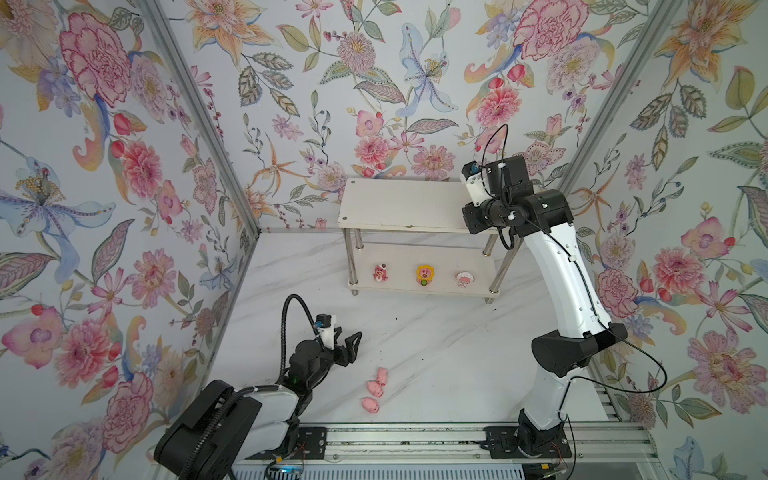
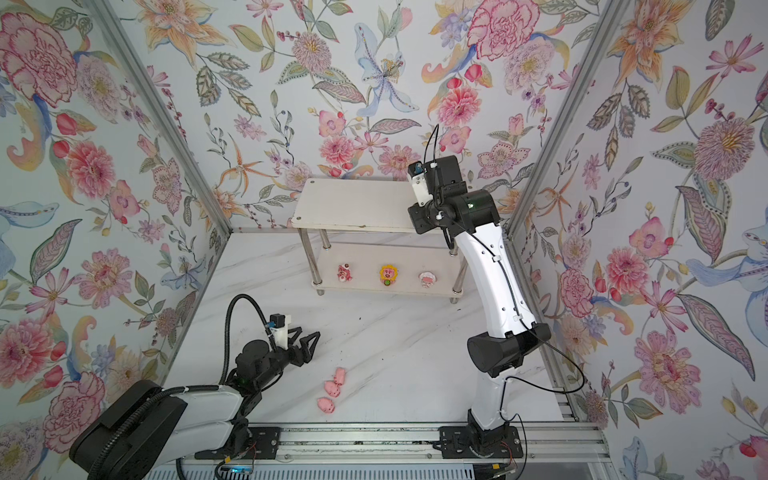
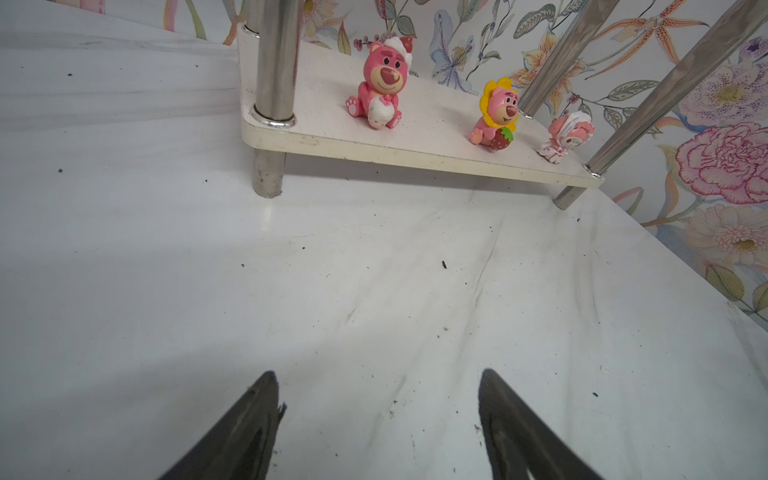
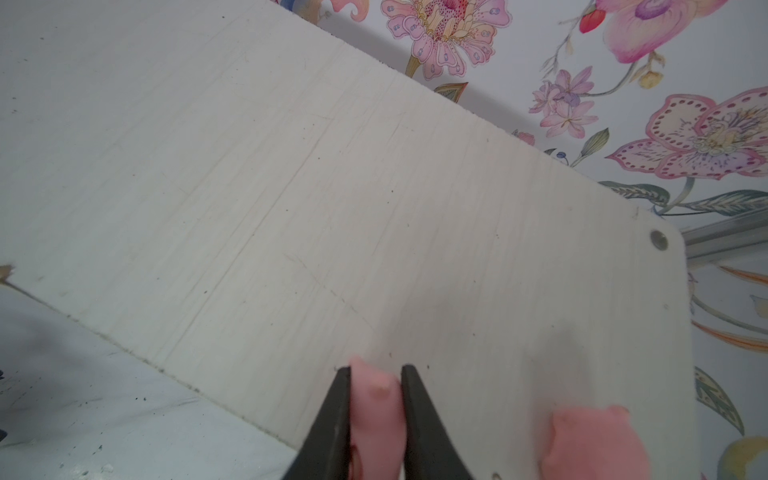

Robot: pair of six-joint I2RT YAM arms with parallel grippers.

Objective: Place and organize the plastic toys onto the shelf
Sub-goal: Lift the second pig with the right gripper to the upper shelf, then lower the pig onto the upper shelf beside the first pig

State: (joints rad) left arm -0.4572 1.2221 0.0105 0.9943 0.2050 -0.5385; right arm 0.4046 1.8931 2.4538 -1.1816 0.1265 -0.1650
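Observation:
The white shelf [image 1: 399,203] stands at the back of the table. Its lower tier [image 3: 415,141] carries a red-pink bear [image 1: 379,273], a yellow-petalled figure [image 1: 425,275] and a pink-and-white one [image 1: 463,279] in a row. Three pink pigs [image 1: 376,388] lie close together on the table near the front. My left gripper [image 1: 349,337] hovers open just left of them, with nothing between its fingers [image 3: 257,399]. My right gripper [image 4: 376,370] is shut on a pink pig [image 4: 376,399] low over the right end of the top tier. Another pig [image 4: 590,444] sits beside it.
Floral walls close in the marble table [image 1: 415,332] on three sides. A metal rail [image 1: 415,440] runs along the front and carries both arm bases. The right arm [image 1: 569,282] leans over the shelf's right legs.

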